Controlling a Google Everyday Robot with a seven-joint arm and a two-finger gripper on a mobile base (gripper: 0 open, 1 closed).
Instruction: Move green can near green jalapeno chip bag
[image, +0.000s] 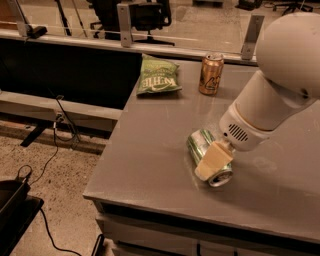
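The green can (200, 142) lies on its side on the grey table (150, 150), near the front middle, with one silver end facing the front edge. My gripper (212, 161) is down at the can, its cream-coloured part lying across the can's near half. The white arm (280, 85) reaches in from the upper right. The green jalapeno chip bag (159, 77) lies flat at the table's far left corner, well away from the can.
A copper-orange can (211, 74) stands upright at the back, right of the chip bag. A glass rail with metal posts (125, 20) runs behind the table. The table's left and front edges drop to the floor, where cables (55, 130) lie.
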